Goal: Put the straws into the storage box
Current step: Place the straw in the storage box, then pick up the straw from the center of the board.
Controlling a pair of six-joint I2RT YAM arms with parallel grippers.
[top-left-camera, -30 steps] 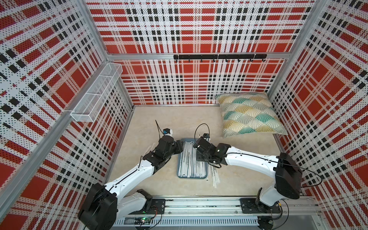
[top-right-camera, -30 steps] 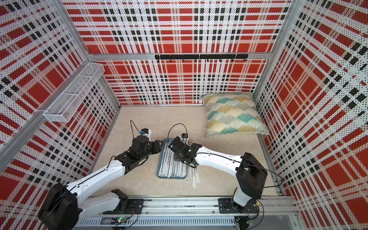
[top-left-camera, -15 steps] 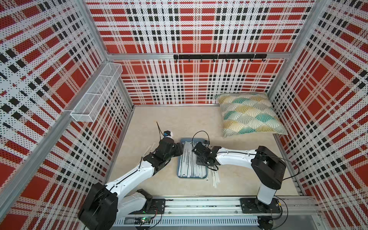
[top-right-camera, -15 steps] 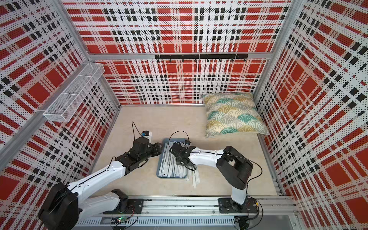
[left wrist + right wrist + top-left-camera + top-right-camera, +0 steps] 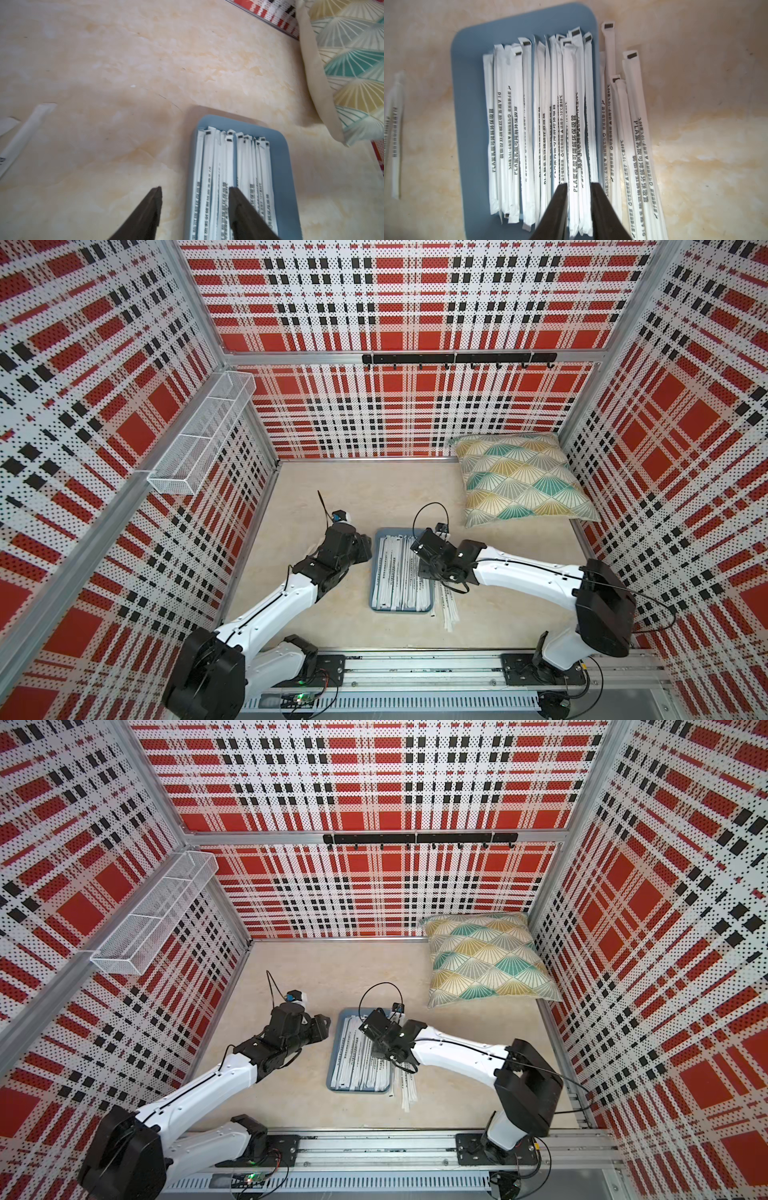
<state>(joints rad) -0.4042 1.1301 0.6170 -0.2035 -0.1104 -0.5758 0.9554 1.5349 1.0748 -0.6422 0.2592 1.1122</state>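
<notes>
Top views. Storage box (image 5: 374, 572): slate-blue, flat on the beige table (image 5: 374, 497) between the two arms, seen in both top views. Contents: straws (image 5: 399, 576) in white wrappers, laid lengthwise side by side. More straws (image 5: 405, 1090) lie on the table just outside the rim on the right arm's side, reaching past the box's near end. Left gripper (image 5: 368, 549): just beside the opposite rim, toward the far end. Right gripper (image 5: 380, 1052): over the box's right-arm side. Patterned cushion (image 5: 519, 477): far corner. Wire basket (image 5: 199, 439): on a side wall.

Left wrist. Left gripper (image 5: 194, 189): released, jaws well apart, nothing between them. One finger is over bare table, the other over the boxed straws (image 5: 216, 166). Storage box (image 5: 282, 166): bare floor along one side. Two loose straws (image 5: 25, 133) on the table, well apart from the box. Cushion (image 5: 342, 62) near.

Right wrist. Right gripper (image 5: 578, 185): jaws narrowly parted above the straws (image 5: 529, 124) by one long rim. Wrappers show through the gap, and whether the pads touch them cannot be told. Storage box (image 5: 471, 104): a bare strip along the other rim. Several straws (image 5: 629, 135) on the table just beside the box; two more (image 5: 395, 135), blurred, beyond the opposite rim.
</notes>
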